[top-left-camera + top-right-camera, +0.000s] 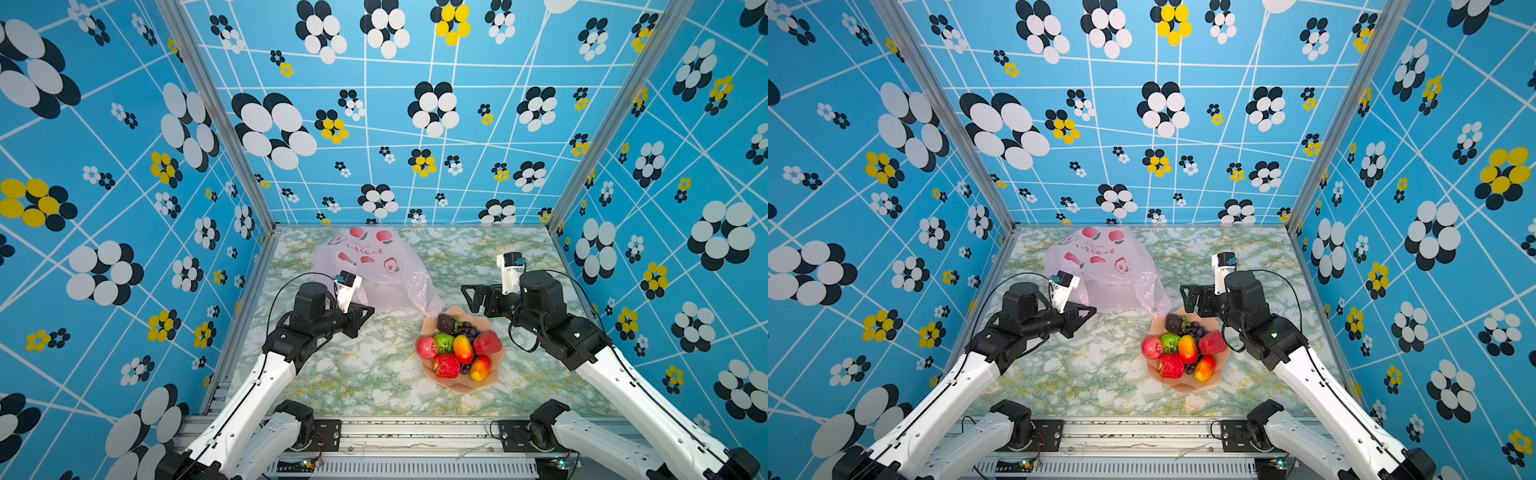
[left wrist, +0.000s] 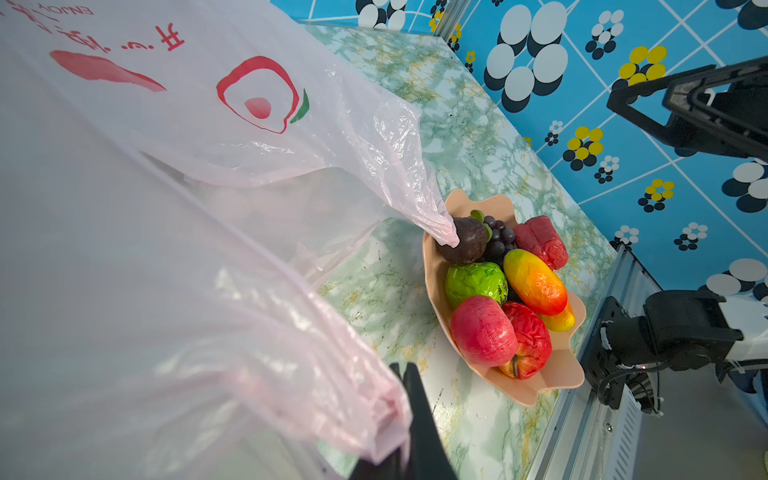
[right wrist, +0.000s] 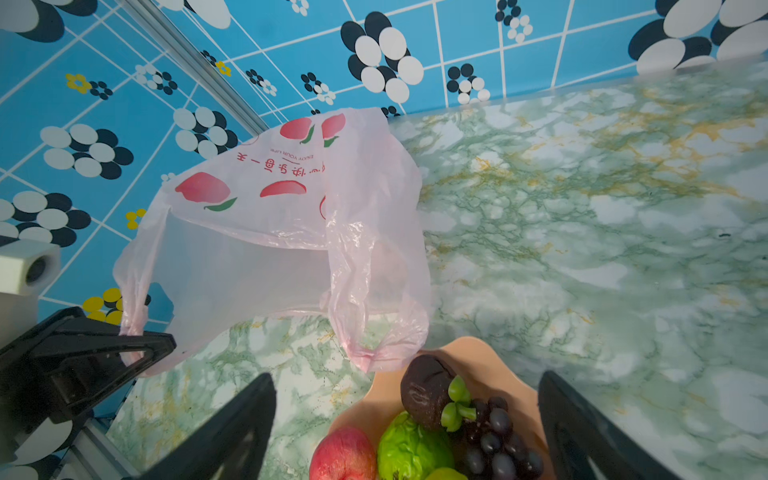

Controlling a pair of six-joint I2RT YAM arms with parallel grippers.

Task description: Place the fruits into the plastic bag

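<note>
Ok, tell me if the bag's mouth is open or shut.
Open: the left gripper pinches one handle of the plastic bag, and its mouth gapes.

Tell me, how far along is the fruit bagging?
Done: the left hand is shut on a handle of the plastic bag, holding its mouth open. In hand: the right hand is open near the bowl. Left: all the fruits sit in the bowl, none visibly bagged.

Light bright, even, diffuse; shadows on the surface (image 1: 374, 374) soft and faint. Both top views sharp, with wide-angle distortion: straight lines on the walls (image 1: 104, 166) bow toward the frame edges. Left wrist view: the near plastic bag (image 2: 124, 291) is out of focus, small white glints on its crinkles; right wrist view softens toward its borders.
</note>
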